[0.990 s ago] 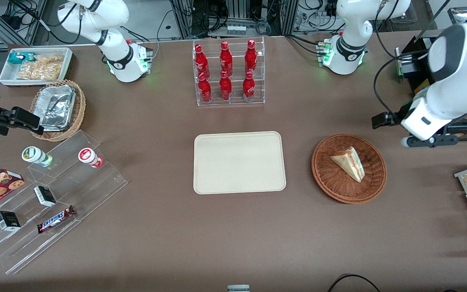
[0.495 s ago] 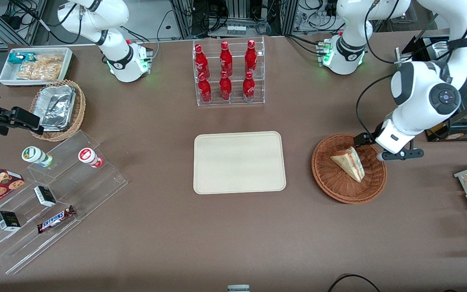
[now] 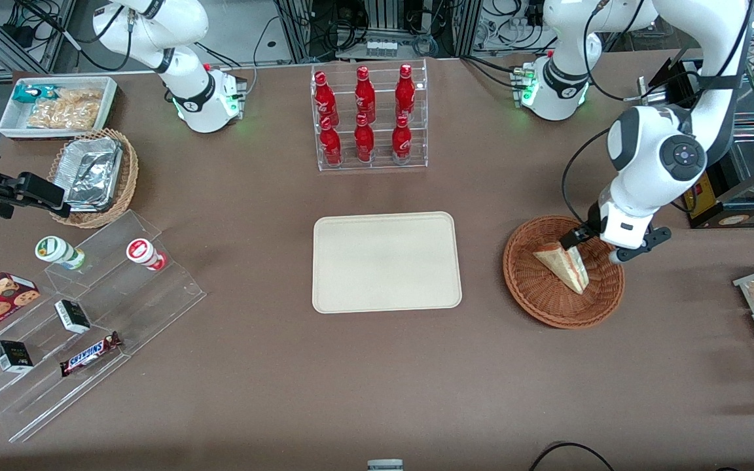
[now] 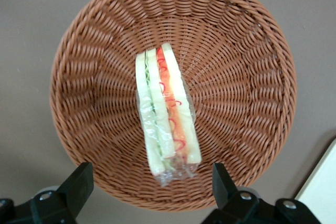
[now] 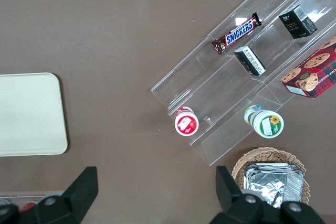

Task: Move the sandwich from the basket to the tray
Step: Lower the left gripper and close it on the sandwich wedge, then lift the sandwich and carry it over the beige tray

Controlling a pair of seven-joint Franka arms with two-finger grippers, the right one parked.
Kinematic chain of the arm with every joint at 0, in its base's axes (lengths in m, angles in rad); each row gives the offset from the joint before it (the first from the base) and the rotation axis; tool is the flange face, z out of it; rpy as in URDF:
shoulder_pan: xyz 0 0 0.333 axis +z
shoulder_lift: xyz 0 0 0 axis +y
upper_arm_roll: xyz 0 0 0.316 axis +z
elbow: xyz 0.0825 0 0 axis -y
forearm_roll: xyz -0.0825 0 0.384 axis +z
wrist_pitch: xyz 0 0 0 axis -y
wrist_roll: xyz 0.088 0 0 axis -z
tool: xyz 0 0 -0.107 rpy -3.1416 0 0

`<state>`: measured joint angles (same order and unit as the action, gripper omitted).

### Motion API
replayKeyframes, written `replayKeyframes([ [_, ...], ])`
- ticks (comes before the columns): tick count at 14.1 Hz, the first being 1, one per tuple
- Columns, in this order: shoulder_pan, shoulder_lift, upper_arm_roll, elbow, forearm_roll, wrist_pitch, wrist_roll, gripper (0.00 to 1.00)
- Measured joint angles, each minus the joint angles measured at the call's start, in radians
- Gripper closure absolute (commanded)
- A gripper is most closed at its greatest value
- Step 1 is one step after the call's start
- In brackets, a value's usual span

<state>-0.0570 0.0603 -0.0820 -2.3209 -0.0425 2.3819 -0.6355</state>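
We see the sandwich [image 4: 167,114] lying inside the basket [image 3: 563,271], its red and green filling edge turned up toward the wrist camera. The hand [image 3: 592,247] hangs above the basket's edge that is farther from the front camera, with the sandwich just below it and slightly nearer that camera. In the wrist view the two fingers [image 4: 77,186] are spread wide, one to either side of the sandwich's end, and they hold nothing; neither finger touches the wrap. The tray [image 3: 387,261] sits flat on the table [image 3: 377,379] beside the basket, toward the parked arm's end, apart from it and with nothing on it.
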Motion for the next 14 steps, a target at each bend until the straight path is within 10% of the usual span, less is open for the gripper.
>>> replayKeyframes([
  [8, -0.021, 0.122, 0.0, -0.003, 0.0, 0.152, -0.31, 0.04],
  [11, -0.025, 0.159, 0.0, -0.003, 0.0, 0.182, -0.337, 0.86],
  [14, -0.026, 0.167, 0.0, -0.003, 0.001, 0.184, -0.315, 0.97],
])
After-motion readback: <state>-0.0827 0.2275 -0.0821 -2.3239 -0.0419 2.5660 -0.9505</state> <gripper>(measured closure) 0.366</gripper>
